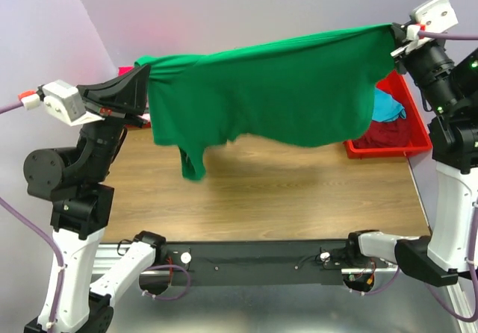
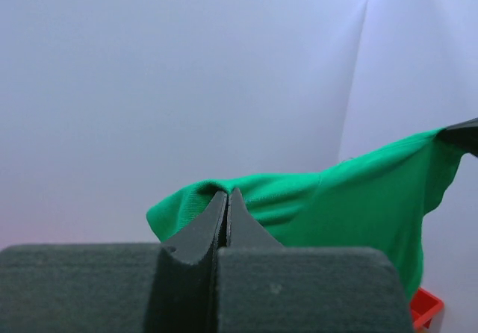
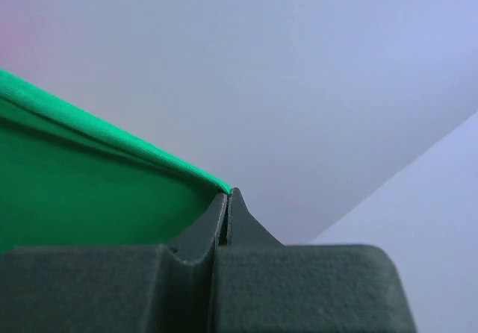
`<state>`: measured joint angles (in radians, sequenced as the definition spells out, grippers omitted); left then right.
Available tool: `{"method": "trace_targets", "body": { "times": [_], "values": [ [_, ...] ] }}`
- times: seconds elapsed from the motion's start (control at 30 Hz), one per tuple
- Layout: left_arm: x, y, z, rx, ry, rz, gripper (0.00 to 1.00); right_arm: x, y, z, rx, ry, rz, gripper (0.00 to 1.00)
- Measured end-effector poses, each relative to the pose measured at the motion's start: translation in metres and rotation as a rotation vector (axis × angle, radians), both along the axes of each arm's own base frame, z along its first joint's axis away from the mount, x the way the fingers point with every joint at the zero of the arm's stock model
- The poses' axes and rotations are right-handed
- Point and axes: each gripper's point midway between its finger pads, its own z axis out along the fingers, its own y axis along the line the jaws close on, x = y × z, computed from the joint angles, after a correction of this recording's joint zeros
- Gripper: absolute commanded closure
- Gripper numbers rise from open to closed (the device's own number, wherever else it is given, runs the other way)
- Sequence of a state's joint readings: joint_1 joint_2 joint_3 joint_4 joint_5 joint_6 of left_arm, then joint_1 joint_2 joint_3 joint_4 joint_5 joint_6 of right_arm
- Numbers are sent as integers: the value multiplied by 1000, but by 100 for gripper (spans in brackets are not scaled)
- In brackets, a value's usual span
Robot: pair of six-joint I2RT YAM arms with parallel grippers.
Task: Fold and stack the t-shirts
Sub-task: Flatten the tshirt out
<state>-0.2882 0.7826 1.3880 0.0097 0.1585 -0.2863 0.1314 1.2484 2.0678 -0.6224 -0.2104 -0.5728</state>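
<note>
Arms: two, one at each side of the table (image 1: 261, 195).
Grippers: two, both raised above the tabletop.
Left gripper (image 1: 148, 79): jaws pressed together, pinching one end of the green shirt (image 1: 284, 86); in the left wrist view the cloth bunches over the fingertips.
Right gripper (image 1: 396, 36): jaws together, clamped on the opposite end of the green shirt; in the right wrist view the hem runs straight into the tips.
Shirts counted: three, namely one green, one teal, one dark red.
Green shirt, position: strung in the air between the two grippers, well above the table, lower edge sagging, one sleeve hanging down near the left end.
Bin (image 1: 409, 150): one, red, at the far right of the table.
Teal shirt (image 1: 390, 107): in the bin, crumpled.
Dark red shirt (image 1: 388, 133): in the bin, below the teal one.
Hidden: the green shirt covers the bin's left part and some of its contents.
Unclear: a red-pink patch behind the left gripper; cannot tell what it is.
Cut off: the right arm's far side, at the top view's edge.
</note>
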Motion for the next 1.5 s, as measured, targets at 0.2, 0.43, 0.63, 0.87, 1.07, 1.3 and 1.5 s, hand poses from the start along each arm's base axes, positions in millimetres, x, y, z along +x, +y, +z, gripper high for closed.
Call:
{"method": "trace_targets", "body": {
  "times": [0.2,0.43,0.63,0.87,1.07,1.3,1.5],
  "values": [
    [15,-5,-29,-11,36,-9,100,33,0,-59,-10,137,-23,100],
    [146,-40,-204,35,444,0,100,112,3,-209,-49,473,-69,99],
    [270,-66,-387,149,906,85,60,183,13,-348,-15,742,-99,58],
    [385,-75,-372,190,956,226,24,247,6,-433,83,875,-252,5],
    [343,-59,-279,190,831,231,26,197,8,-378,100,800,-163,1],
    [177,-40,-327,121,940,75,28,58,14,-401,27,894,-8,4],
    [52,-35,-495,44,1427,41,29,-19,-26,-497,-37,1203,-137,12]
  ]
}}
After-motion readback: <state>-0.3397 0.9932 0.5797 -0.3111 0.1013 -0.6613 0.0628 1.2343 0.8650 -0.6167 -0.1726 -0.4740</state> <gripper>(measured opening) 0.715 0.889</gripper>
